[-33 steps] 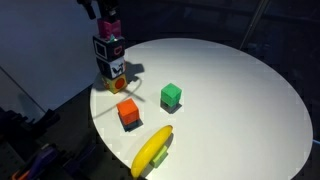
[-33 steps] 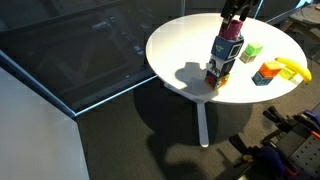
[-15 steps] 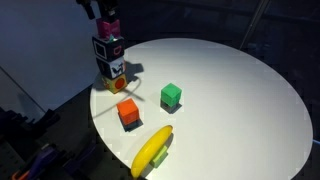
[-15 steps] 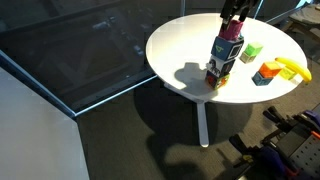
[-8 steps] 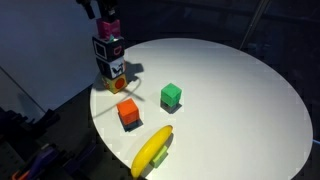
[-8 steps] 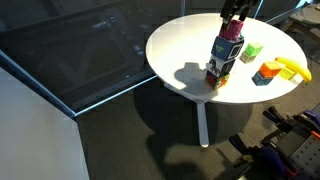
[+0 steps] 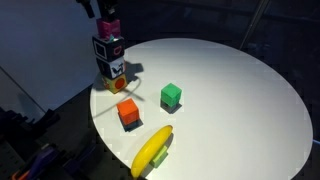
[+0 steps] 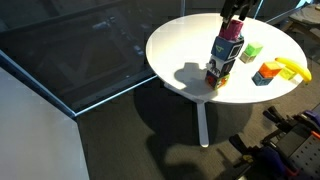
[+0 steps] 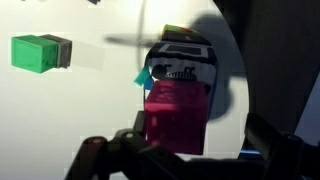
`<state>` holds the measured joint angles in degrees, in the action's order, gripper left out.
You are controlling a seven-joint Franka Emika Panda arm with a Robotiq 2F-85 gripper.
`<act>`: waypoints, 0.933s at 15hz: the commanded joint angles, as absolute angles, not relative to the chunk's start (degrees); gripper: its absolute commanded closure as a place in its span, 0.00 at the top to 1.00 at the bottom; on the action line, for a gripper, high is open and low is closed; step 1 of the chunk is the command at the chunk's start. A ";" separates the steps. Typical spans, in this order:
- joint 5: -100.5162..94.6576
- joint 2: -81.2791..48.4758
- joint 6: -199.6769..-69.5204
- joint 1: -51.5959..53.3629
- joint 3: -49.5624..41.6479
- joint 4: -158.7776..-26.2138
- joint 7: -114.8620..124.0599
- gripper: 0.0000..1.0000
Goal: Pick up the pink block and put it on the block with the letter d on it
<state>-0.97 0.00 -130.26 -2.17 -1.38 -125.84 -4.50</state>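
Observation:
The pink block [image 7: 110, 27] sits on top of a stack of black-edged printed blocks at the table's edge, resting on the block with the letter d [image 7: 110, 47]. Both exterior views show this, with the pink block [image 8: 233, 28] over the printed block [image 8: 226, 49]. My gripper [image 7: 101, 10] hangs directly over the stack. In the wrist view the pink block [image 9: 178, 112] covers most of the printed block [image 9: 184, 64]. My gripper [image 9: 197, 133] straddles the pink block, with a strip of bare table showing between the block and one finger [image 9: 268, 140]. The jaws look open.
A plain green cube [image 7: 171, 95] sits mid-table and also shows in the wrist view [image 9: 35, 52]. An orange-red cube [image 7: 128, 113] and a yellow banana [image 7: 152, 150] lie nearer the front edge of the round white table [image 7: 240, 100]. The stack stands close to the table's rim.

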 commanded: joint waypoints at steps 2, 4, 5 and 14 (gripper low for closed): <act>-1.92 1.88 -128.42 -1.97 -1.48 -125.98 -4.67 1.00; -1.84 2.19 -128.34 -2.01 -1.52 -126.00 -4.80 1.00; -1.74 2.49 -128.31 -2.05 -1.57 -126.12 -5.04 1.00; -1.14 7.14 -124.34 -2.37 -2.35 -128.01 -9.25 1.00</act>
